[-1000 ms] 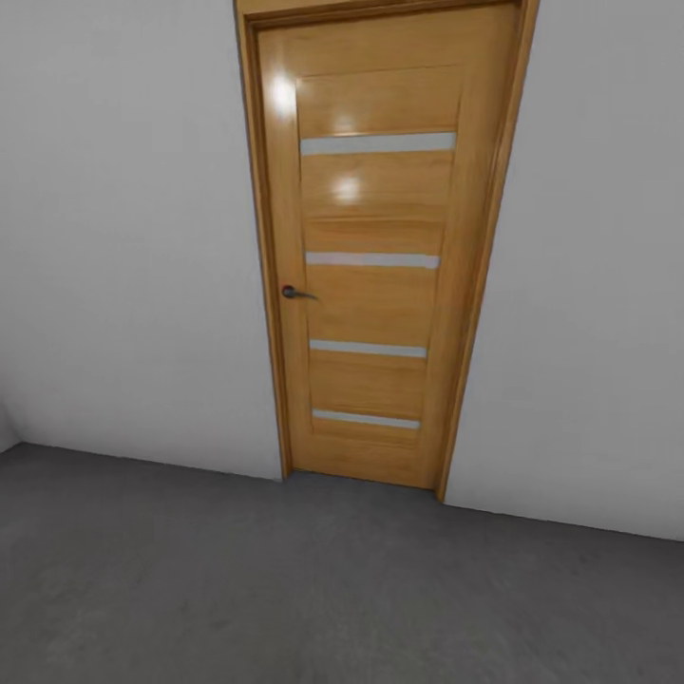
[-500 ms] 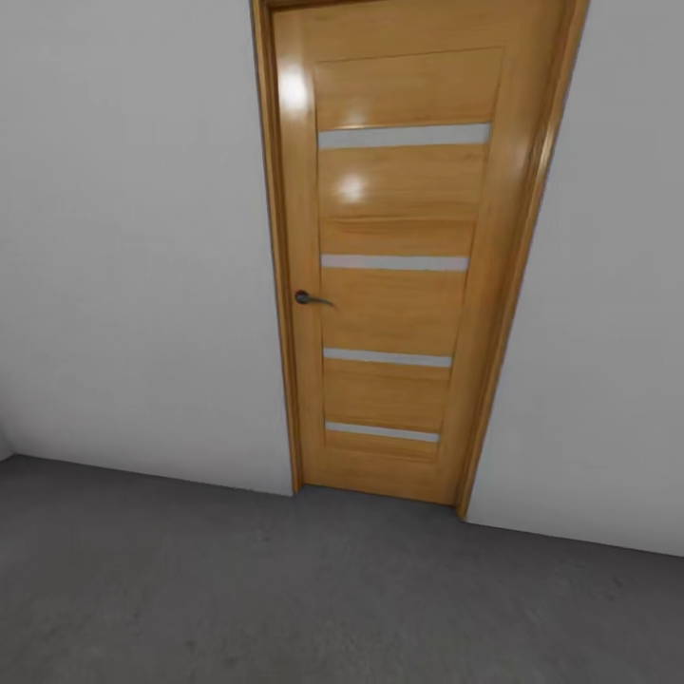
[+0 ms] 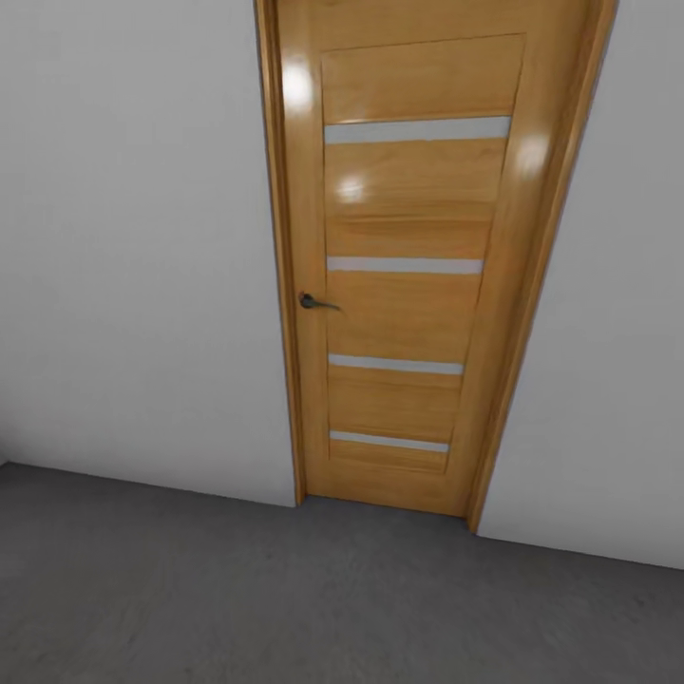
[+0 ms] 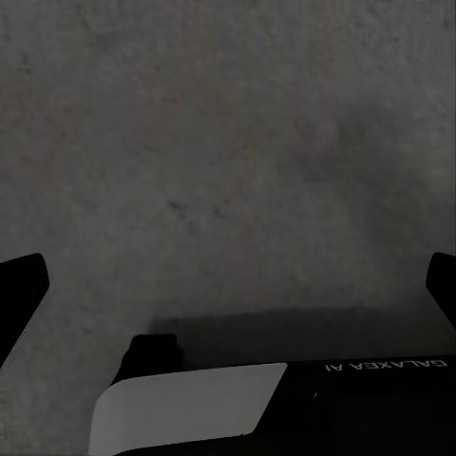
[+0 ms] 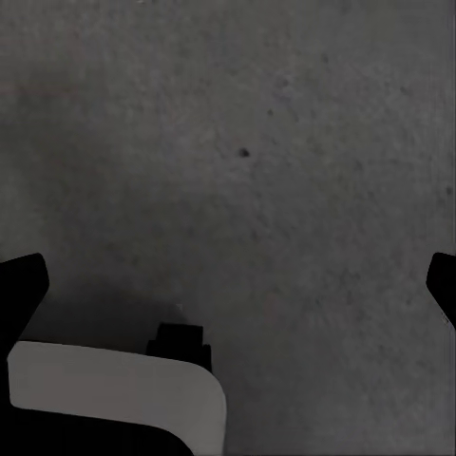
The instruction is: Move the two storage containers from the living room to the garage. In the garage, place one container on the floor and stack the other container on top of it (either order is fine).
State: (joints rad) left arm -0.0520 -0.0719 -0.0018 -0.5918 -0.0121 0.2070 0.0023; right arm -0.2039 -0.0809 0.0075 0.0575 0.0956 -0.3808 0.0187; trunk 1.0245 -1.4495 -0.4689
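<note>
Facing the closed wooden door (image 3: 399,275) in the garage; left pincer (image 4: 228,285) and right pincer (image 5: 228,280) spread, empty over the floor (image 3: 285,598). Judged: hauling undone.

A shut wooden door (image 3: 404,285) is standing in a white wall (image 3: 133,237), framed by a wooden jamb (image 3: 541,275). Four pale horizontal strips (image 3: 418,130) are crossing its panel, one above another. A dark lever handle (image 3: 313,303) is sitting near its left edge. Light spots are glinting on the upper varnish.
</note>
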